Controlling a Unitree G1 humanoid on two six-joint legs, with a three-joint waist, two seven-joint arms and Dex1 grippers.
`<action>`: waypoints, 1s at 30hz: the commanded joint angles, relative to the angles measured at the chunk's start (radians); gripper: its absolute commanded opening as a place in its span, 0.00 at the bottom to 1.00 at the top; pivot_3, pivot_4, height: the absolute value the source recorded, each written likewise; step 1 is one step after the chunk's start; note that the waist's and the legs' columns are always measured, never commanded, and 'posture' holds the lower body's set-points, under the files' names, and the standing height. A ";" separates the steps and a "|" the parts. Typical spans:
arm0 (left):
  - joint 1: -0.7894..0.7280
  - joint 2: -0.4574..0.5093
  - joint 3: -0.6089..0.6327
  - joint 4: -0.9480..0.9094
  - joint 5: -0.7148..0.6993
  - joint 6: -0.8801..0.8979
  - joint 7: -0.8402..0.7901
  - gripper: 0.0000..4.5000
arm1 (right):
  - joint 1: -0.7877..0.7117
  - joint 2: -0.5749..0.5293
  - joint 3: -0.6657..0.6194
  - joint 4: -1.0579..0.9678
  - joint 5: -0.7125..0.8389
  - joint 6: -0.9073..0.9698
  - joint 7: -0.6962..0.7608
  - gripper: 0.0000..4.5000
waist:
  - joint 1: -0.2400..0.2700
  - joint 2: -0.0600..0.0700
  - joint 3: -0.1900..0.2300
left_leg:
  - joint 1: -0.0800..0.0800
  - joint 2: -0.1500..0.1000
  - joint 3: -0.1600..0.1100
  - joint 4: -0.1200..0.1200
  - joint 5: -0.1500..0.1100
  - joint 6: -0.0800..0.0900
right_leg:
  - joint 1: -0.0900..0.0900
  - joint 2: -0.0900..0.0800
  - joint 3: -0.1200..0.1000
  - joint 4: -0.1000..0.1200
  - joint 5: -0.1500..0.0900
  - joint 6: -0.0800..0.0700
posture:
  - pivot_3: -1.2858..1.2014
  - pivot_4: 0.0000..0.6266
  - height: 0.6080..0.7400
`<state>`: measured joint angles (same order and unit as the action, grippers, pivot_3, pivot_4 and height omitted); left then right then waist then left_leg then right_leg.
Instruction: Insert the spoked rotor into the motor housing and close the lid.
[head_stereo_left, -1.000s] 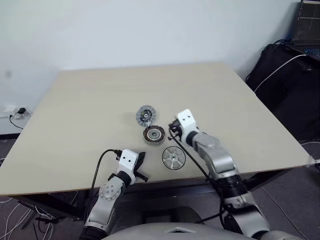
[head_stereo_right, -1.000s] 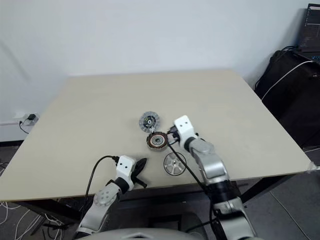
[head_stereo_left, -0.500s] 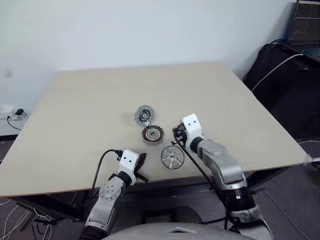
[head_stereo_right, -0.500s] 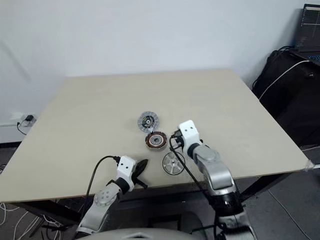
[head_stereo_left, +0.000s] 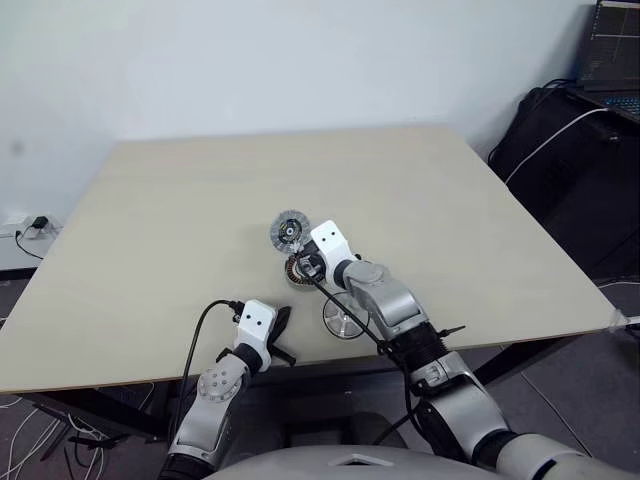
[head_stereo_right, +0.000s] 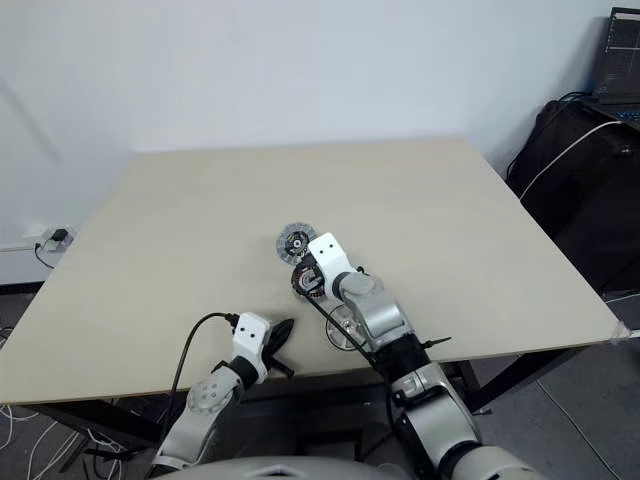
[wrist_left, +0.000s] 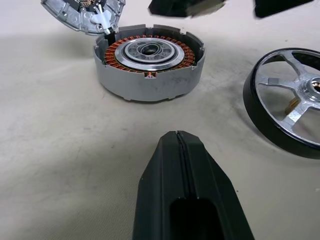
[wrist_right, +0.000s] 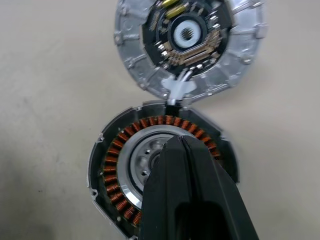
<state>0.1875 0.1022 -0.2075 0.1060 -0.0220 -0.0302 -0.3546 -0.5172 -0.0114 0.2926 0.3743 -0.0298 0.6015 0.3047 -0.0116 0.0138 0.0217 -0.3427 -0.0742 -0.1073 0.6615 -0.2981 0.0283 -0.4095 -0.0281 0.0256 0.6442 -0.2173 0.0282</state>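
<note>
The motor housing (wrist_left: 148, 75), with its ring of copper windings, lies open near the table's front middle. Hinged to its far side is the lid (wrist_right: 187, 40), lying inside up with its dark centre showing. The spoked rotor (wrist_left: 287, 102) rests flat on the table just in front and to the right of the housing, partly behind my right forearm in the head views. My right gripper (wrist_right: 179, 142) is shut and empty, its tip hovering over the housing's silvery centre. My left gripper (wrist_left: 177, 137) is shut and empty, low at the table's front edge, pointing at the housing from a short distance.
The beige table (head_stereo_left: 200, 190) stretches wide behind and to both sides of the parts. A black cable (head_stereo_left: 200, 330) runs over the front edge to my left wrist. Dark bags and a laptop (head_stereo_left: 610, 50) stand off the table at the far right.
My right arm swung left from beside the rotor and housing to over the housing, its fingers staying shut. The left gripper and all three parts stayed put.
</note>
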 joint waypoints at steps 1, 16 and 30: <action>-0.004 -0.006 0.002 -0.049 -0.008 -0.017 0.006 0.00 | -0.040 0.013 0.003 0.033 -0.012 -0.045 0.007 0.01 | 0.000 0.000 0.000 | 0.000 0.000 0.000 0.000 0.000 0.000 | 0.000 0.000 0.000 0.000 0.000 0.000 | 0.52 0.00 1.00; -0.004 -0.006 -0.001 -0.048 -0.007 -0.019 0.005 0.00 | -0.056 -0.003 -0.019 0.182 -0.030 -0.067 0.013 0.01 | -0.001 0.002 -0.002 | 0.002 0.000 0.000 0.000 0.000 0.000 | 0.000 0.000 0.000 0.000 0.000 0.000 | 0.52 0.00 1.00; -0.010 -0.004 -0.007 -0.045 -0.005 -0.012 -0.002 0.00 | -0.048 0.004 -0.053 0.040 0.003 -0.082 0.038 0.01 | -0.001 0.003 -0.002 | 0.001 -0.001 -0.001 0.000 0.000 0.000 | 0.001 0.000 0.000 0.000 0.000 0.000 | 0.52 0.00 1.00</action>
<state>0.1895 0.1007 -0.2100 0.1060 -0.0218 -0.0303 -0.3523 -0.5430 -0.0158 0.2594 0.4791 -0.0390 0.5452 0.3426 -0.0123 0.0171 0.0195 -0.3422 -0.0751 -0.1081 0.6618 -0.2976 0.0284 -0.4089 -0.0283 0.0259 0.6446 -0.2169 0.0286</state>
